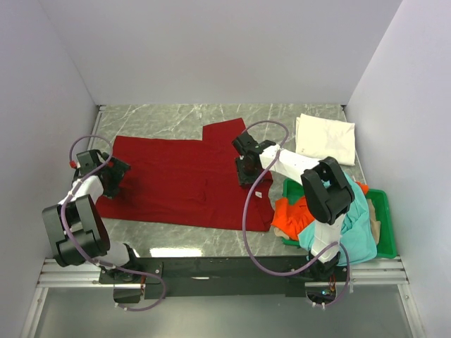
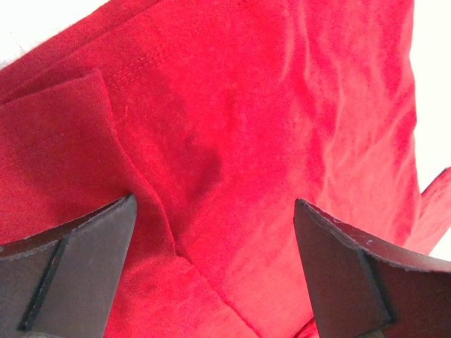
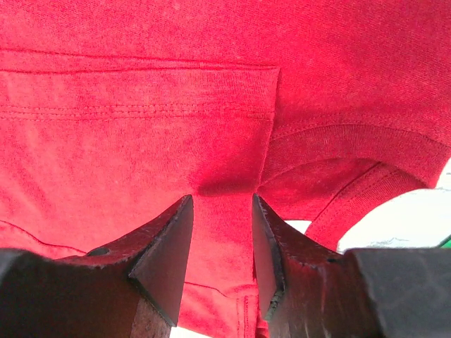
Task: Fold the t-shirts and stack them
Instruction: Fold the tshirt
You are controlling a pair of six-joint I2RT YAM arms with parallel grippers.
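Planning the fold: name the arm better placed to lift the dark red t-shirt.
Right. The right gripper is part open over the dark red t-shirt near its collar; the left gripper hangs open above it.

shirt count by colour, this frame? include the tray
dark red t-shirt: 1
white t-shirt: 1
orange t-shirt: 1
teal t-shirt: 1
green tray: 1
Total: 5 (4 shirts, 1 tray)
A beige bit in the tray is not counted; I cannot tell what it is.
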